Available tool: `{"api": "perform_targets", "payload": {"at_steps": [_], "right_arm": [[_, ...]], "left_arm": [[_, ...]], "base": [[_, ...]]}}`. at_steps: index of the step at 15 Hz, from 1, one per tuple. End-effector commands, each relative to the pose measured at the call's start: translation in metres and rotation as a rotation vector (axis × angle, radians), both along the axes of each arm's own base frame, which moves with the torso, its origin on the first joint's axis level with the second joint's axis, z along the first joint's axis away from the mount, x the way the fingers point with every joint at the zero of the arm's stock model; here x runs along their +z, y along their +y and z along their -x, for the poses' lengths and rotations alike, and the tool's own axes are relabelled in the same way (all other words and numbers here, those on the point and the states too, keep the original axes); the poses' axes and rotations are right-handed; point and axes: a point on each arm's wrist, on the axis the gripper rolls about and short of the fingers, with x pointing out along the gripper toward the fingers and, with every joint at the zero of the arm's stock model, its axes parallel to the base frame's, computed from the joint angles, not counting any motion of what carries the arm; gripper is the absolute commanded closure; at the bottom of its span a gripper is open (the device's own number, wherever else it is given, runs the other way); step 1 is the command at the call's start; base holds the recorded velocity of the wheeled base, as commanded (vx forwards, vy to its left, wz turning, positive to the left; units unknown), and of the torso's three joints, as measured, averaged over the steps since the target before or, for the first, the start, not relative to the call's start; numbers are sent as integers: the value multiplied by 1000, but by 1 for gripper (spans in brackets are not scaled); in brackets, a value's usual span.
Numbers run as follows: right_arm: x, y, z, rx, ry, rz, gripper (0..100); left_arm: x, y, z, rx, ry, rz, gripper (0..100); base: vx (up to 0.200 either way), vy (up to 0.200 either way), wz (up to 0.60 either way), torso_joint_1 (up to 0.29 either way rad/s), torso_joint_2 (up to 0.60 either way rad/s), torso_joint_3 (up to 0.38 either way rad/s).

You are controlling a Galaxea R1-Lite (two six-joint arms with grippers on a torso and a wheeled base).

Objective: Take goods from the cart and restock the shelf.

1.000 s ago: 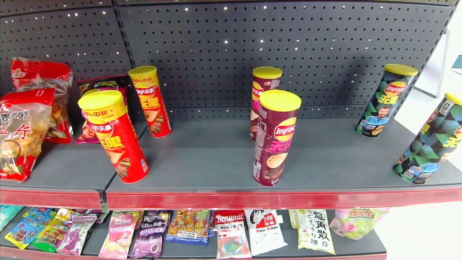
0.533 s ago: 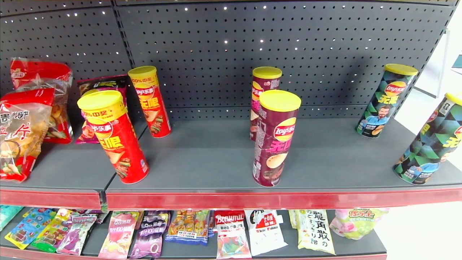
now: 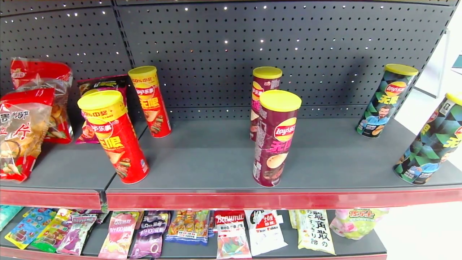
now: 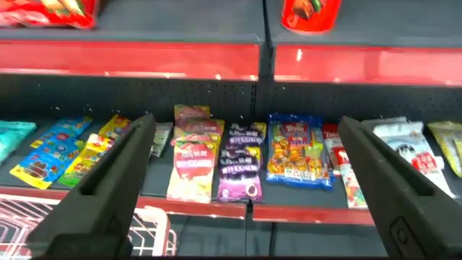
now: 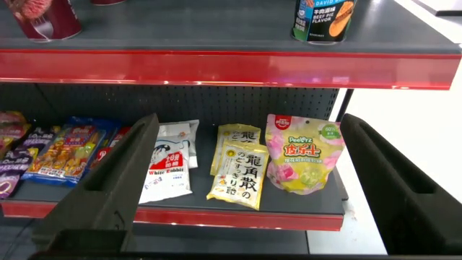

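Note:
On the upper grey shelf (image 3: 216, 159) stand several chip cans: two red ones (image 3: 115, 137) (image 3: 149, 101) on the left, two maroon ones (image 3: 274, 137) (image 3: 263, 90) in the middle, and two dark green ones (image 3: 386, 101) (image 3: 433, 141) on the right. My left gripper (image 4: 245, 180) is open and empty, low before the lower shelf's candy bags (image 4: 238, 162). My right gripper (image 5: 249, 180) is open and empty too, facing the snack bags (image 5: 242, 170) on the lower shelf's right end. A white wire cart (image 4: 155, 235) corner shows below the left gripper.
Red chip bags (image 3: 25, 126) crowd the upper shelf's left end. Red price rails (image 3: 274, 198) front each shelf. A black pegboard (image 3: 231, 54) backs the shelves. Bare shelf lies between the red and maroon cans and between the maroon and green ones. White floor (image 5: 404, 159) lies past the shelf's right end.

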Motion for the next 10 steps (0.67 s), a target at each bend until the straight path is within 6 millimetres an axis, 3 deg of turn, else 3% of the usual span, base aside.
{"api": "perform_targets", "payload": {"at_steps": [1, 7, 10], "right_arm": [[0, 0, 0, 1, 0, 1, 0], [0, 0, 0, 1, 1, -2, 0], [0, 0, 0, 1, 1, -2, 0]], "left_arm": [[-1, 0, 0, -4, 5, 0, 0], [-2, 2, 4, -108, -49, 5, 0], [-3, 3, 7, -49, -90, 1, 0]], "base": [[0, 0, 0, 0, 0, 0], [0, 0, 0, 0, 0, 0], [0, 0, 0, 0, 0, 0]]}}
